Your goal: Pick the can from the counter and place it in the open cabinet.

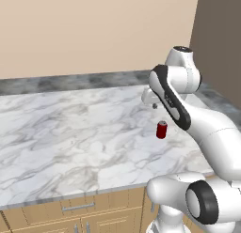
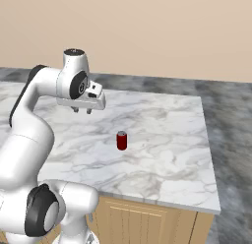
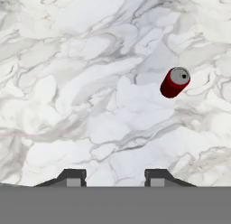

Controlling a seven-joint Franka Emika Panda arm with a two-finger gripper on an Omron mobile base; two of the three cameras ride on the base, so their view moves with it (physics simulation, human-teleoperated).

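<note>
Red can [image 2: 121,140] stands upright on the white marble counter [image 2: 162,135], near its middle. The gripper [image 2: 82,110] hangs above the slab, well apart from it — fingers spread open, pinching nothing.

Light: I see even, bright, soft rendered lighting.
Shadows: faint on the counter [image 1: 70,128].
Sharpness: slightly soft, no glare.
</note>
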